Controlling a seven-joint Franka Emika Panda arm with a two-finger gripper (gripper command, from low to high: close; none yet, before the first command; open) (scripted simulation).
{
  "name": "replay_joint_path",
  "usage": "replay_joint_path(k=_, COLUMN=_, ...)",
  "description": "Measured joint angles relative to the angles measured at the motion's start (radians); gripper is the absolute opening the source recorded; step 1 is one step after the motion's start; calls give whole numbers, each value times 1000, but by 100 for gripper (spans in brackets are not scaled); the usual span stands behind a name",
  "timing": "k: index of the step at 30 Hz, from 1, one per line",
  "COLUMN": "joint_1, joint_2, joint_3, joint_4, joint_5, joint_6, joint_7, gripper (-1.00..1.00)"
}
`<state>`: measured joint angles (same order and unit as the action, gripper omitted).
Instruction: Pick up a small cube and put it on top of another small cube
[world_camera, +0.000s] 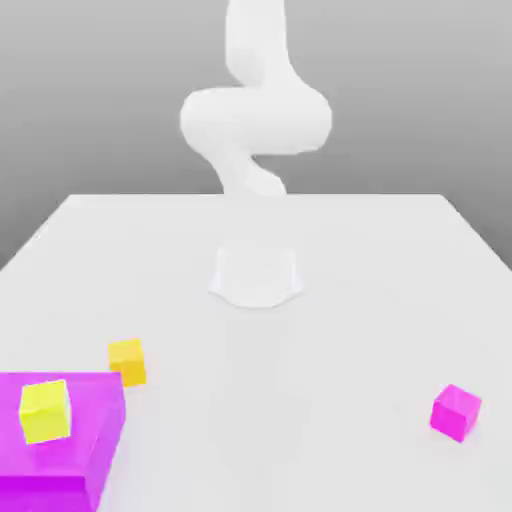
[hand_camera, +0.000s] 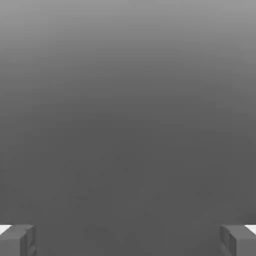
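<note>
Teal cube: can't tell where it's sitting. Gripper (hand_camera: 128, 241) hanging wide open, fingers (hand_camera: 17, 241) spread far apart, gripping nothing, facing plain grey. Arm (world_camera: 255, 110) curling up at the far end of the table (world_camera: 380, 290). Sitting on the big magenta block (world_camera: 88, 445) at the exterior view's near left: 1 yellow cube (world_camera: 45, 411). Resting just beside that block, on the table: 2nd yellow cube (world_camera: 128, 361). Sitting alone, well apart at the exterior view's right: small magenta cube (world_camera: 456, 411).
</note>
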<state>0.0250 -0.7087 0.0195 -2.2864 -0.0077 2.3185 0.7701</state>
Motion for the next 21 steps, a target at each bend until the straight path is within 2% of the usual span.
replay_joint_path(k=21, joint_1=220, joint_2=768, joint_3=183, joint_4=115, joint_5=-114, joint_6=154, joint_7=-216, gripper=0)
